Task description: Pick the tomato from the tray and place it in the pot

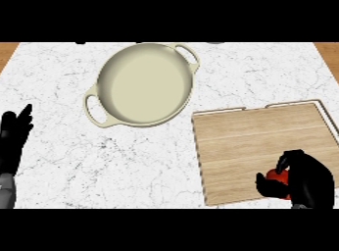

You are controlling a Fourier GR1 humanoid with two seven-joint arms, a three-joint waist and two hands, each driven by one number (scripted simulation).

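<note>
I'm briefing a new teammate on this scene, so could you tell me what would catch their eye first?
The red tomato stands out most, with the black right hand curled round it at the near right part of the wooden tray. Next comes the big cream pot with two handles, nothing in it, on the marble counter up and left of the tray. The left hand rests open at the left edge.

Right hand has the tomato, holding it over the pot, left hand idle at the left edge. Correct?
Not over the pot. The head view shows the right hand curled round the tomato over the wooden tray, at its near edge; left hand idle at the left edge.
</note>
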